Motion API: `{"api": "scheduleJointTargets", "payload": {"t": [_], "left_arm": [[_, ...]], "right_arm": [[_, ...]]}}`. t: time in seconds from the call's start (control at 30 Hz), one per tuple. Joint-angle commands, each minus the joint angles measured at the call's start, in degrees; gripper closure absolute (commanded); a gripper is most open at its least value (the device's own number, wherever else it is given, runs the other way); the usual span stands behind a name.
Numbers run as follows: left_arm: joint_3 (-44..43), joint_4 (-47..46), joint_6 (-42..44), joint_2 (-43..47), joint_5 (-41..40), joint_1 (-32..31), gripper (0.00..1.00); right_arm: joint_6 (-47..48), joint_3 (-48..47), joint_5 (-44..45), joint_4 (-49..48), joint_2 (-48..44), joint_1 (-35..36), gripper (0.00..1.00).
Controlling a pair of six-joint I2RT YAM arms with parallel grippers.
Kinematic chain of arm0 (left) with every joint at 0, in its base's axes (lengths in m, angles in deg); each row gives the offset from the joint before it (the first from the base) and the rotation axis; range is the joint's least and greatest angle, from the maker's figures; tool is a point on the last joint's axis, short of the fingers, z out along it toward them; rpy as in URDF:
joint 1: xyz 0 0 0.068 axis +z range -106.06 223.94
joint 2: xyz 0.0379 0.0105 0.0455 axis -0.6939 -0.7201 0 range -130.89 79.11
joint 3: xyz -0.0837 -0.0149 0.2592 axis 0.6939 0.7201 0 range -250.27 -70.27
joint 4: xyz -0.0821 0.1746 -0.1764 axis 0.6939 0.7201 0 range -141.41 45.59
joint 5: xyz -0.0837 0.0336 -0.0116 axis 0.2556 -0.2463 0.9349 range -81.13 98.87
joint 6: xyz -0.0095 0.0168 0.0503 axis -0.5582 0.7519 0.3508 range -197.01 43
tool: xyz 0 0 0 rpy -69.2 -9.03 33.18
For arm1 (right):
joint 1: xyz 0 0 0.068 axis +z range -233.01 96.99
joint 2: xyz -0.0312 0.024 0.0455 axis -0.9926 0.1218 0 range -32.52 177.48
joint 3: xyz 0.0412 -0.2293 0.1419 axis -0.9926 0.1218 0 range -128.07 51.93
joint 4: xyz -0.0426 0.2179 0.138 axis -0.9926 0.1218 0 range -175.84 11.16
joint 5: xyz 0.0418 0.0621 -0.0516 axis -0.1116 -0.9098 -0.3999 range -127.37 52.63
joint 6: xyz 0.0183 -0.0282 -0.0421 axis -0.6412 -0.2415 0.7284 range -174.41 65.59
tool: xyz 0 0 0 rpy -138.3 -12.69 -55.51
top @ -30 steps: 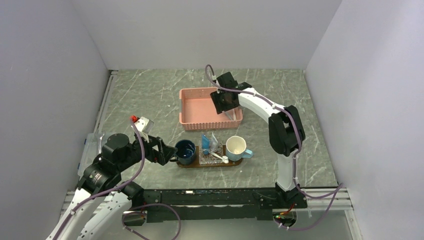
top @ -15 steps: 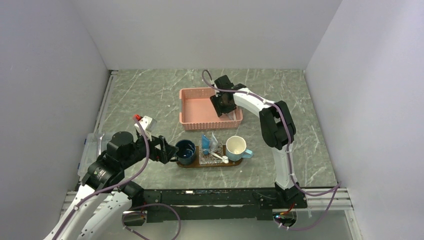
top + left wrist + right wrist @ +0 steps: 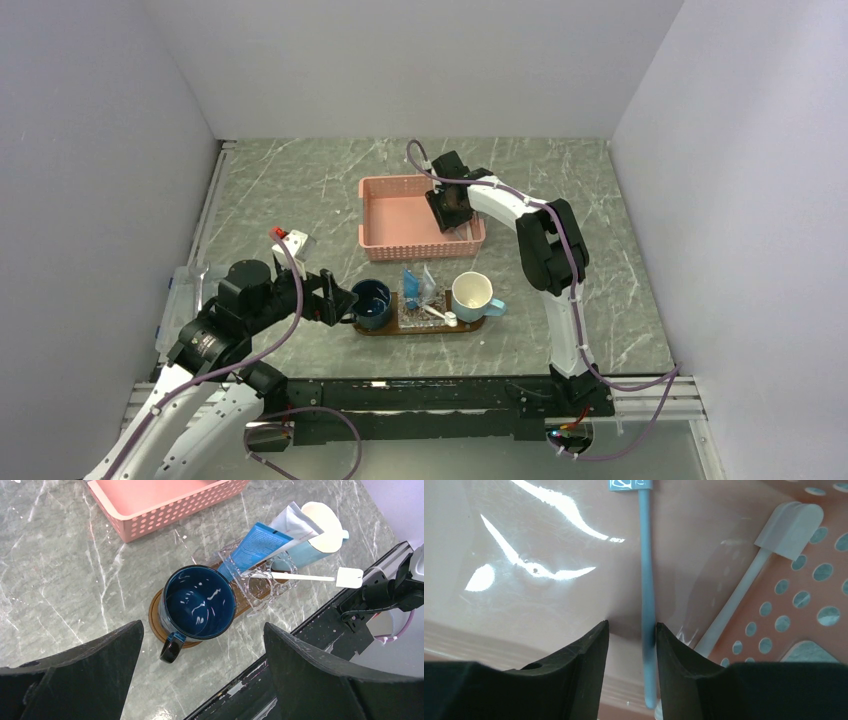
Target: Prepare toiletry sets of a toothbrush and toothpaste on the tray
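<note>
— How many of each?
— Two mugs: a glossy dark blue mug (image 3: pixel 200 605) and a pale blue mug (image 3: pixel 320 530). Two flat toothpaste tubes (image 3: pixel 255 547), one blue and one white, stand in the clear square plastic dish (image 3: pixel 260 587), and one slim white plastic toothbrush (image 3: pixel 300 576) lies across it. All sit on the glossy dark-brown oval wooden tray (image 3: pixel 154 622), centre frame.
— And the basket?
— Two more toothbrushes lie in the pink perforated plastic basket (image 3: pixel 524 540). The right gripper (image 3: pixel 631 626) sits deeper than a second ago, jaws narrowly apart around one toothbrush. The left gripper (image 3: pixel 200 630) gapes wide over the dark mug.

Blurred toothbrush (image 3: pixel 646 580) within the right claw (image 3: pixel 631 626), upper end cut off at the top edge
</note>
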Motion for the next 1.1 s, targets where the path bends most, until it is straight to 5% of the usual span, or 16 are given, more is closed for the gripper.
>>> {"api": "scheduleJointTargets", "payload": {"t": [0.0,0.43,1.07], "left_arm": [[-0.69,-1.71,0.77,-0.35,-0.71,0.41,0.04],[-0.78,-1.70,0.72,-0.12,0.00,0.60,0.04],[-0.78,-1.98,0.65,0.83,0.94,0.60,0.04]], "right_arm": [[0.31,-1.54,-0.43,-0.61,0.42,-0.35,0.62],[-0.34,0.43,-2.41,-0.46,-0.71,-0.35,1.00],[0.94,7.88,-3.44,-6.28,-16.38,2.66,1.00]]}}
